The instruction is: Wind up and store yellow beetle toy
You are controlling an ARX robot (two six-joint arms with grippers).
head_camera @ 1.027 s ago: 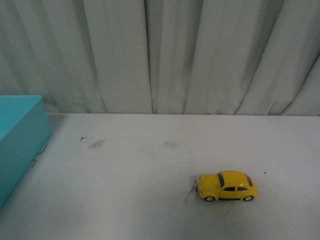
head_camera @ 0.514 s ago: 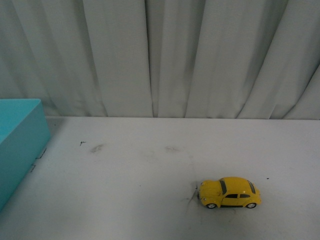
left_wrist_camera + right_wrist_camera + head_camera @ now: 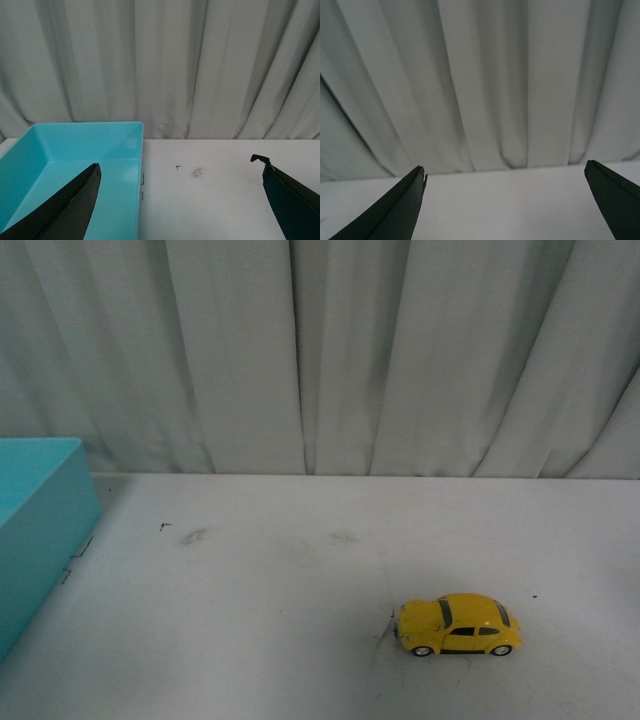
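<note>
The yellow beetle toy (image 3: 457, 624) stands on its wheels on the white table (image 3: 300, 580), right of centre and near the front edge, nose to the left. Neither arm shows in the front view. My left gripper (image 3: 177, 172) is open and empty, one finger over the turquoise bin (image 3: 75, 155), the other over bare table. My right gripper (image 3: 505, 175) is open and empty above bare table, facing the curtain. The toy shows in neither wrist view.
The turquoise bin (image 3: 40, 510) sits at the table's left edge. A grey-white curtain (image 3: 320, 350) hangs behind the table. Small dark marks (image 3: 193, 534) spot the tabletop.
The front view has shifted slightly, so the toy and table appear a little lower in the picture. The toy itself seems not to have moved on the table.
</note>
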